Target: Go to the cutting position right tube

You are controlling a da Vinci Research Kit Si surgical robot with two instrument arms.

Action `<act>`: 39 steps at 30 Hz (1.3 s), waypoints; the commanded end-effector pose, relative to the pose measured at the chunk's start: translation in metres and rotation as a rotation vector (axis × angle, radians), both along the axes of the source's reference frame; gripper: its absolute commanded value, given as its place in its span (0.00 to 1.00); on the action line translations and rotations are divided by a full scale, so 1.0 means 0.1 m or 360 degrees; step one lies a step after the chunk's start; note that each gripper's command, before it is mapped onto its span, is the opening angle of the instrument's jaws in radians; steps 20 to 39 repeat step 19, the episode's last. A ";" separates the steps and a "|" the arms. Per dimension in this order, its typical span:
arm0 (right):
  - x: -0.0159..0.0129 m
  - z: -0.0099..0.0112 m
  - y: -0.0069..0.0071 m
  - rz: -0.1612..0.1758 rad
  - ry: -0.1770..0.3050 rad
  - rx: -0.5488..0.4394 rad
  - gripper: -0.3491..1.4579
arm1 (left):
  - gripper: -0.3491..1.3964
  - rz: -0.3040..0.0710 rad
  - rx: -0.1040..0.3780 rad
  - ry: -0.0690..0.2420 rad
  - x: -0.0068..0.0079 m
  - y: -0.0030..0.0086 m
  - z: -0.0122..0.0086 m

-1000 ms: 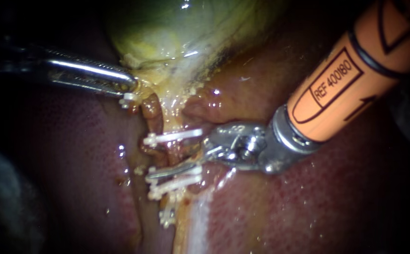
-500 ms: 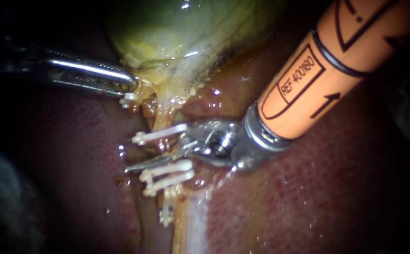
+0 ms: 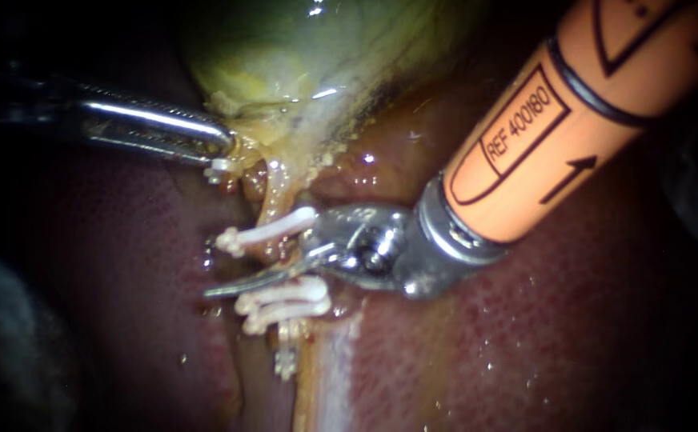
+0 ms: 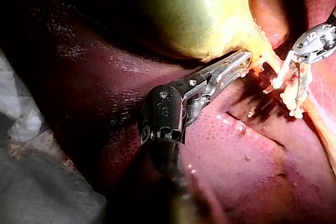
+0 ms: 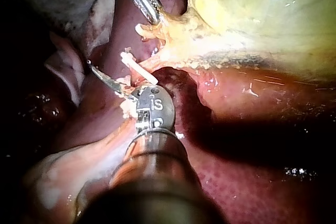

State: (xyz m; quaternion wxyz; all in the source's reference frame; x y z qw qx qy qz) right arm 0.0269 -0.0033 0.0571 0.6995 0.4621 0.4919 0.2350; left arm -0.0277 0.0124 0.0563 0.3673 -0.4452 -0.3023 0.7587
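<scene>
The green-yellow gallbladder (image 3: 301,56) narrows into a pale tube (image 3: 275,200) that runs down over the dark red liver (image 3: 125,264). One white clip (image 3: 265,230) crosses the tube above, and two more clips (image 3: 285,300) lie below. My right instrument (image 3: 257,268), on an orange shaft, reaches between those clips with its blades open. Its lower blade (image 3: 241,283) pokes out past the tube, while the upper one is mostly hidden by the top clip. My left instrument (image 3: 222,146) is shut on yellowish tissue at the gallbladder's neck (image 4: 252,56).
A small clip (image 3: 219,166) sits just under my left instrument's jaws, and another clip (image 3: 285,364) lies lower on the pale strand. In the left wrist view, grey cloth (image 4: 31,182) borders the liver behind the left instrument.
My right instrument has slid leftward between the clips, so its lower blade tip now sticks out beyond the tube. The upper clip has tilted and shifted left. The left instrument holds still.
</scene>
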 end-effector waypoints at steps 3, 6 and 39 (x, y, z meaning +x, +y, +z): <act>0.000 -0.008 0.001 -0.0005 0.0019 0.0010 0.89 | 0.00 0.0001 0.0000 -0.0001 0.000 0.000 0.000; 0.000 -0.015 0.004 0.0007 0.0044 0.0026 0.89 | 0.00 0.0001 0.0000 -0.0001 0.000 0.000 0.000; -0.001 -0.017 0.006 0.0009 0.0049 0.0031 0.89 | 0.00 0.0001 0.0000 -0.0001 0.000 0.001 0.001</act>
